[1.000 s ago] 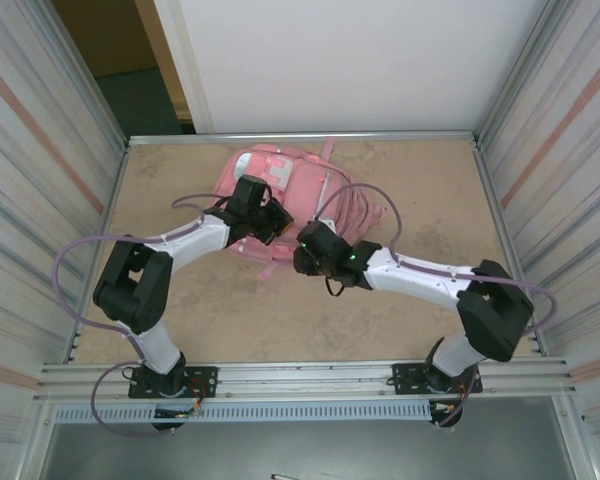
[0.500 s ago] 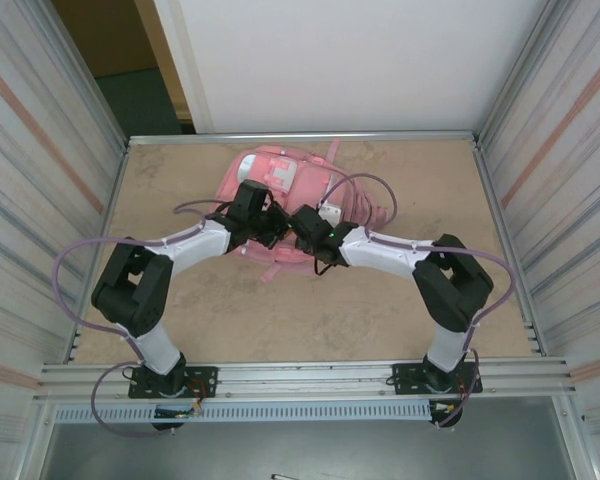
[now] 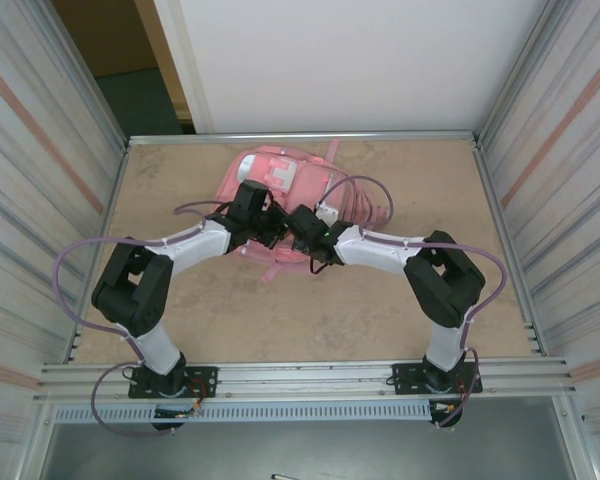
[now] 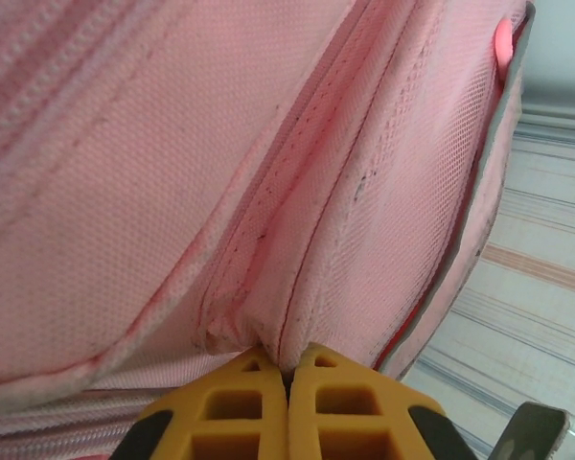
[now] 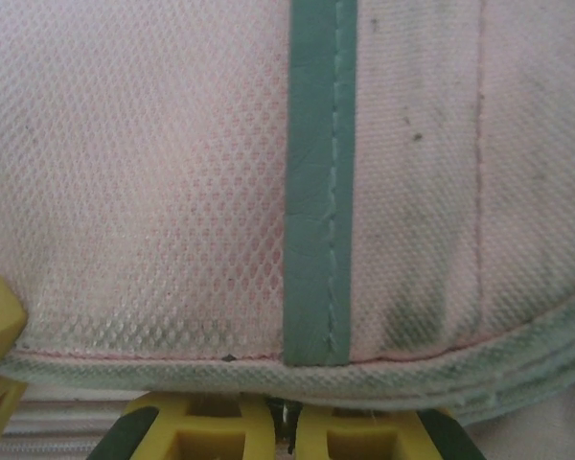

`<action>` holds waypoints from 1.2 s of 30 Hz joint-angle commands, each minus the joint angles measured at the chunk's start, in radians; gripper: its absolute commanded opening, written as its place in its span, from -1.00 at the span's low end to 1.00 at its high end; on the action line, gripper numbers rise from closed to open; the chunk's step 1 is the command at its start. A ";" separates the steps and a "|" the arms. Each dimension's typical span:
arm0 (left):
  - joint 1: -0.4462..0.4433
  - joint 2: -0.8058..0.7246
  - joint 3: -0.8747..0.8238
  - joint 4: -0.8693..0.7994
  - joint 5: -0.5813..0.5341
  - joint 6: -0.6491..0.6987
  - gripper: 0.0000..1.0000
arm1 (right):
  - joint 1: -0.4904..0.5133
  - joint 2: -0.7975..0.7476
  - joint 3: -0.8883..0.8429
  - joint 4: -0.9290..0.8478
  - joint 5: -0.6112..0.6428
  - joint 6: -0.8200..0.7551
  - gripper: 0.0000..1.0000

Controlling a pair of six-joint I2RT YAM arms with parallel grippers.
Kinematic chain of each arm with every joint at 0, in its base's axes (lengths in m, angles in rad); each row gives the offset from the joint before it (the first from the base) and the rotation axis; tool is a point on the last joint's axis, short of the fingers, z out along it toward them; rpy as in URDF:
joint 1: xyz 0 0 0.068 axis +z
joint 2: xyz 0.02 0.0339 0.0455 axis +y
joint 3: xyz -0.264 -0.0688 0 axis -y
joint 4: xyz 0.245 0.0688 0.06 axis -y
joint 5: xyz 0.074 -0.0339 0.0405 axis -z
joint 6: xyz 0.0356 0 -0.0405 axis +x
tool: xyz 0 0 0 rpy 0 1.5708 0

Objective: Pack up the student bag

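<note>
The student bag (image 3: 298,178), a soft pink backpack with a white patch, lies at the back middle of the table. My left gripper (image 3: 271,226) reaches it from the left. In the left wrist view it (image 4: 287,362) is shut on a pinched fold of the bag's pink fabric (image 4: 268,192) beside a seam. My right gripper (image 3: 303,229) presses against the bag's near side, just right of the left one. In the right wrist view its yellow fingers (image 5: 220,426) stand together with only a thin slit, their tips tucked under the bag's mesh edge (image 5: 172,369), which a teal strip (image 5: 318,192) crosses.
Pink straps (image 3: 365,205) trail from the bag's right side, and one strap end (image 3: 270,270) lies toward the near side. Corrugated metal walls (image 3: 40,200) enclose the brown table (image 3: 230,310) left and right. Purple cables loop off both arms.
My right arm has moved a little toward the table's back and down, its gripper still against the bag beside the left gripper. The left arm has hardly moved.
</note>
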 commanded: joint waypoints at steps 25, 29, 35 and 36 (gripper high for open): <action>0.139 0.043 0.087 -0.141 0.225 0.261 -1.00 | -0.418 -0.285 -0.289 0.103 -0.612 -0.782 -1.00; 0.191 0.090 0.187 -0.255 0.228 0.396 -1.00 | -0.427 -0.298 -0.298 0.117 -0.685 -0.809 -1.00; 0.262 0.206 0.377 -0.317 0.178 0.583 -0.74 | -0.330 -0.258 -0.266 0.167 -0.773 -0.723 -1.00; 0.273 0.210 0.390 -0.323 0.183 0.575 -0.44 | -0.305 -0.245 -0.253 0.179 -0.774 -0.702 -1.00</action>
